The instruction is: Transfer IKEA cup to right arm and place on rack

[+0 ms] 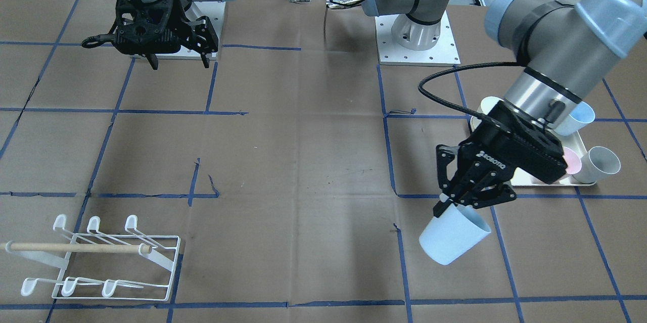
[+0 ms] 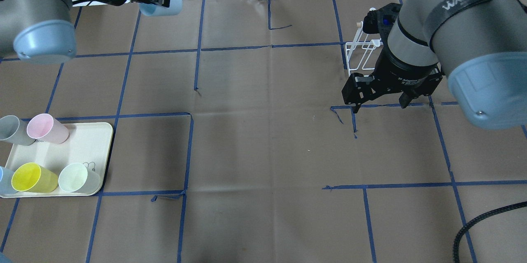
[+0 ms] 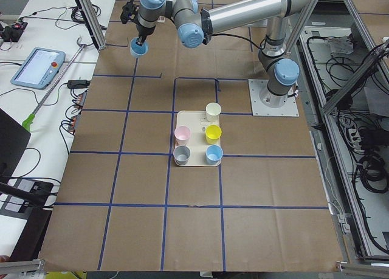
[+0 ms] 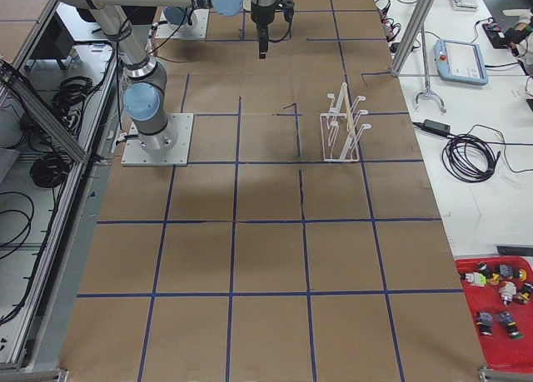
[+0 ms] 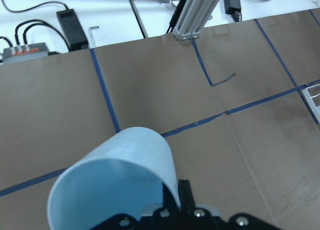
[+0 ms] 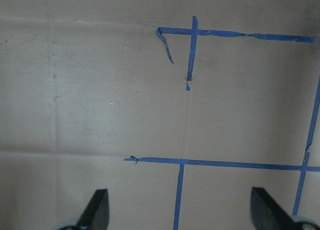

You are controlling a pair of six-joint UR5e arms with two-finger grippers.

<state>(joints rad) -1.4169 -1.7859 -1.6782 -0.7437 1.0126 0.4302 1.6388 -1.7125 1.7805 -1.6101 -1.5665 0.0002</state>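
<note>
Lifted, not yet handed over.
Grips the pale blue cup [image 1: 455,239] by its rim in the closed left pincer [image 1: 462,204], aloft near the table's far edge; holds the right pincer [image 1: 180,64] wide open, empty, well apart; judging so, leaves handover and placing on the bare rack [image 1: 76,247] undone.

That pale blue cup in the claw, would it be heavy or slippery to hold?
Probably light: the left claw holds the blue cup tilted by its rim alone. Its glossy wall looks smooth, so perhaps slippery.
</note>
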